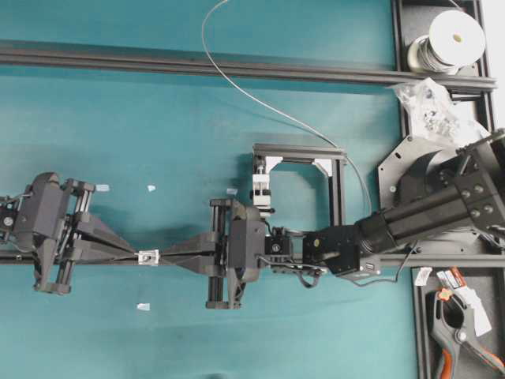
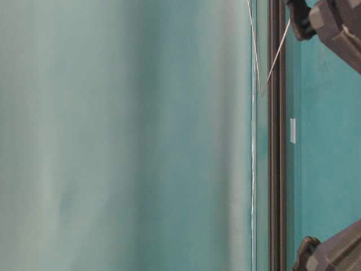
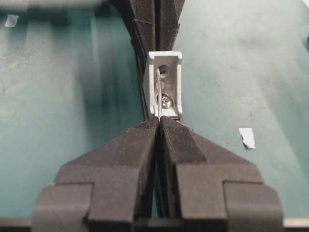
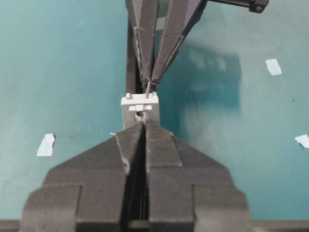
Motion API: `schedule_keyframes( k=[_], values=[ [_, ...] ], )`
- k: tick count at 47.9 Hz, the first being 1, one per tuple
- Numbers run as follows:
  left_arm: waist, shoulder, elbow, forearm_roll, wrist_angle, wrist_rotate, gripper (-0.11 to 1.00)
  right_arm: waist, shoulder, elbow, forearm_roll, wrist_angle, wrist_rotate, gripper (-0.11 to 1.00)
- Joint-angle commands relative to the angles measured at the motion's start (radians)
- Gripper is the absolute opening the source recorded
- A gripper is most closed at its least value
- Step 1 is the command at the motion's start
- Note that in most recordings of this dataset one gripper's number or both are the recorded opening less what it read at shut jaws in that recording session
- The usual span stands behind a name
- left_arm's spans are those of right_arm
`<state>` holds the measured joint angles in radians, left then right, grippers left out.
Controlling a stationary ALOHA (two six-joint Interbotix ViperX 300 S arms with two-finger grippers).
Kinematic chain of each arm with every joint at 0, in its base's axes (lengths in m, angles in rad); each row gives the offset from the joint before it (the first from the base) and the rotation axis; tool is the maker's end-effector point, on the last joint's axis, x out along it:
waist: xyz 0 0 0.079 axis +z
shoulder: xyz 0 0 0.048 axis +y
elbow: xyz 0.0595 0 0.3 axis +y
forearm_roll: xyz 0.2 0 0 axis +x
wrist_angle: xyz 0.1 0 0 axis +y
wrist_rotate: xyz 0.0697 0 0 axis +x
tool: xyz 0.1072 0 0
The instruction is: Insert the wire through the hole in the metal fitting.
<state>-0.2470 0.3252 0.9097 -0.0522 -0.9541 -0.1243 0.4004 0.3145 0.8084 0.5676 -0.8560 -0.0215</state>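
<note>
Now left end effector point(image 3: 159, 121) clenched on wire point(image 3: 159, 92), right end effector point(image 4: 144, 126) grasping wire.

You're at a lab or workshop bench. Teal mat point(image 1: 158, 118), black aluminium rails point(image 1: 197, 67), a wire spool point(image 1: 451, 39) and a clamp point(image 1: 454, 332) show it

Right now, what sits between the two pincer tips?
The metal fitting sits between the left pincer and the right pincer, clearest in the overhead view. The left wrist view shows the wire running from the left tips into it.
</note>
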Motion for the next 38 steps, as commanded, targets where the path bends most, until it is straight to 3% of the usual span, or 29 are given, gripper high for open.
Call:
schedule_keyframes(
  k=[1, 4, 7, 20, 38],
  values=[
    [0.003, -0.023, -0.008, -0.002, -0.003, -0.002, -0.1, -0.012, -0.026, -0.012, 0.003, -0.003, 0.002, 0.0],
    [0.003, -0.023, -0.006, -0.002, -0.003, -0.002, -0.1, -0.012, -0.031, -0.011, 0.003, -0.003, 0.002, 0.05],
    [0.003, -0.025, -0.006, -0.003, -0.003, -0.002, -0.1, -0.012, -0.035, -0.009, 0.003, -0.002, -0.002, 0.17],
    [0.003, -0.067, 0.014, -0.002, 0.04, -0.002, -0.1, -0.009, -0.06, -0.002, 0.003, 0.014, -0.006, 0.89],
    [0.003, -0.204, 0.087, -0.002, 0.156, 0.0, -0.1, -0.002, -0.106, 0.048, 0.002, 0.015, -0.006, 0.9]
  ],
)
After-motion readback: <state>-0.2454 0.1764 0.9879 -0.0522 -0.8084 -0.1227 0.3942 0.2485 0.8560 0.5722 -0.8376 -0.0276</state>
